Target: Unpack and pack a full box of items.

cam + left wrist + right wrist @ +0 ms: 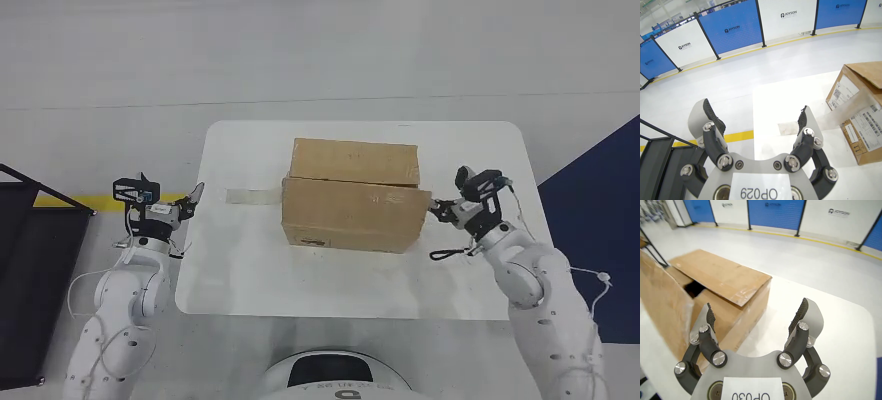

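A brown cardboard box stands in the middle of the white table, its two long top flaps partly raised with a dark gap between them. A strip of clear tape hangs off the box end that carries white labels and trails onto the table. My left gripper is open at the table's left edge, beside the tape's loose end. My right gripper is open next to the box's right end, one finger close to the near flap.
A black metal rack stands on the floor left of the table. A yellow floor line runs beneath the left gripper. Blue and white fence panels ring the floor behind. A blue mat corner lies at the right.
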